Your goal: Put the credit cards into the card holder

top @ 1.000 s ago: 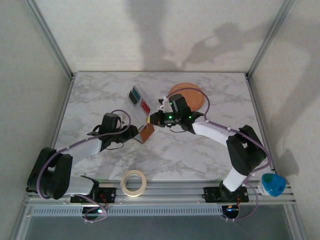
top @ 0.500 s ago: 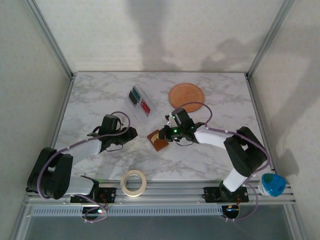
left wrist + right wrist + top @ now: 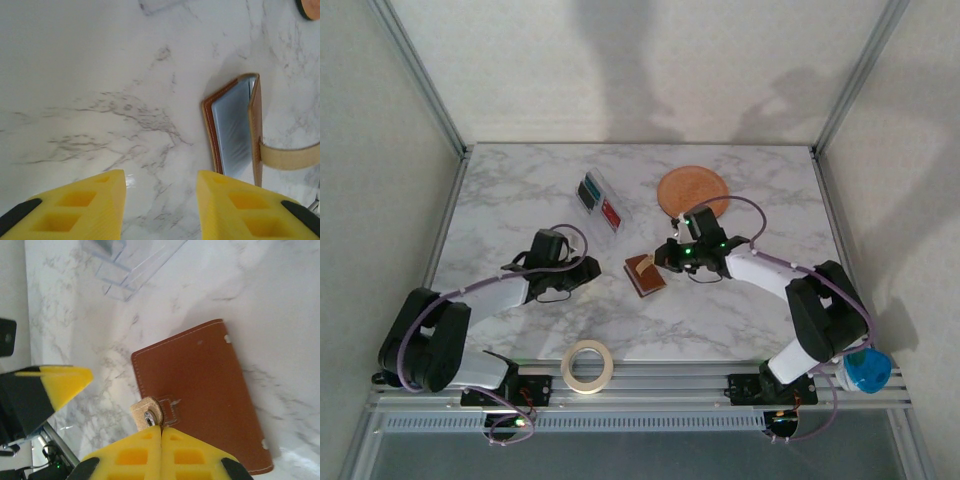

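Observation:
The card holder (image 3: 645, 275), a brown leather wallet, is held over the marble mid-table. My right gripper (image 3: 663, 260) is shut on its tan strap tab (image 3: 148, 412), its fingertips pressed together (image 3: 161, 432) over the brown cover (image 3: 200, 400). In the left wrist view the holder (image 3: 256, 125) gapes slightly, a pale blue-grey card (image 3: 232, 130) showing inside and the strap (image 3: 290, 156) pulled out to the right. My left gripper (image 3: 160, 200) is open and empty over bare marble just left of the holder (image 3: 590, 268). A teal card (image 3: 589, 190) lies at the clear sleeve.
The clear plastic sleeve (image 3: 601, 203) lies behind the grippers, with a red piece (image 3: 611, 213) in it. An orange plate (image 3: 693, 188) sits at the back right. A tape roll (image 3: 587, 365) lies at the front edge, and a blue object (image 3: 866, 369) sits off the table's right corner.
My right gripper has carried the card holder right and nearer, away from the left gripper, and lowered it mid-table. The left gripper has stayed open and barely moved.

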Controlling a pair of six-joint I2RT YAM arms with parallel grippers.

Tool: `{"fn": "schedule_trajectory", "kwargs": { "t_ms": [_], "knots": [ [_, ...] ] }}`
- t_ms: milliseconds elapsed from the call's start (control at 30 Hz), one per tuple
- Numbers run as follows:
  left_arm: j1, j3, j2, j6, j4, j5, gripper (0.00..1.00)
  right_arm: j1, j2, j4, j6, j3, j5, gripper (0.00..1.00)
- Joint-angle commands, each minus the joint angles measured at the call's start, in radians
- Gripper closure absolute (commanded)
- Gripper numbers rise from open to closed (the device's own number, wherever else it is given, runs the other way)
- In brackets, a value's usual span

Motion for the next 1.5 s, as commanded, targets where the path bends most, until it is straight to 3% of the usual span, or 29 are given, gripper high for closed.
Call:
{"fn": "schedule_trajectory", "kwargs": {
  "t_ms": [0,167,500,700,867,1067,1200,1300,1467],
  "knots": [
    [-0.045,0.054,0.037,0.012,0.008,-0.012,0.59,-0.052,0.000,-0.056,-0.023,0.011,-0.032,1.00],
    [-0.097,0.091,0.075,-0.007,0.028,-0.020,0.59,-0.125,0.001,-0.073,-0.036,-0.010,-0.066,1.00],
    [-0.152,0.180,0.153,-0.009,0.020,-0.021,0.59,-0.227,0.046,-0.125,-0.129,-0.046,-0.019,1.00],
    [-0.180,0.241,0.199,-0.006,0.030,-0.014,0.46,-0.229,0.058,-0.137,-0.160,-0.057,0.002,1.00],
    [-0.191,0.287,0.249,-0.009,0.034,-0.002,0.44,-0.229,0.041,-0.149,-0.186,-0.063,0.007,1.00],
    [-0.193,0.331,0.294,0.037,-0.021,-0.048,0.68,-0.229,0.028,-0.162,-0.198,-0.068,0.010,1.00],
    [-0.191,0.342,0.306,0.053,-0.042,-0.052,0.71,-0.228,0.022,-0.157,-0.200,-0.074,-0.012,1.00],
    [-0.190,0.344,0.305,0.062,-0.040,-0.050,0.87,-0.228,0.029,-0.164,-0.207,-0.071,-0.008,1.00],
    [-0.190,0.344,0.315,0.065,-0.026,-0.026,0.83,-0.217,0.054,-0.166,-0.214,-0.060,-0.037,1.00]
  ]
}}
